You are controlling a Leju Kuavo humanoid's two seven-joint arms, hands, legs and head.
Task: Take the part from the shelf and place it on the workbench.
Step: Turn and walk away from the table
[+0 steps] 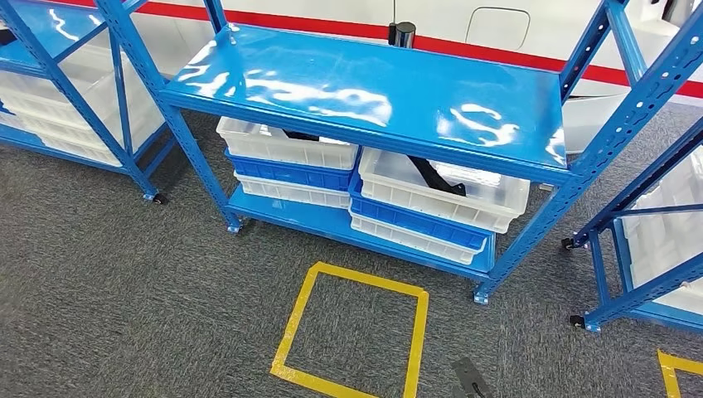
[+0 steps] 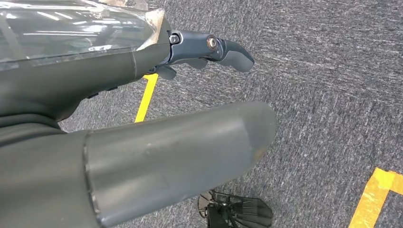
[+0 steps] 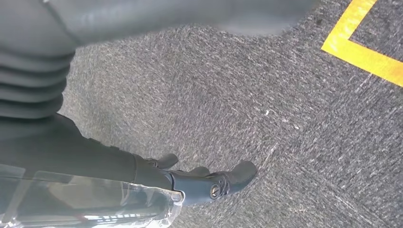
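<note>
We are at the very start: nothing is lifted yet, and the whole fetch and carry is left to do. Nearest to us, both arms hang over the grey speckled carpet [image 3: 294,123]. In the left wrist view our left hand [image 2: 190,71] holds nothing, its thick grey thumb and dark fingers [image 2: 228,50] lying apart and loosely extended; in the right wrist view our right hand [image 3: 190,180] is likewise empty, its dark fingers [image 3: 237,173] stretched out with a gap to the thumb. Lower centre of the head view lies the yellow tape square on the floor [image 1: 352,332]. Beyond it stands the blue metal shelf rack [image 1: 373,91], with stacked white and blue plastic bins [image 1: 431,207] on its bottom level. The black elongated part [image 1: 435,176] rests in the top white bin right of centre, well apart from both hands; a second dark piece [image 1: 303,135] shows in the left-hand bin. We judge that the approach, the grasp and the carry to the workbench all remain.
</note>
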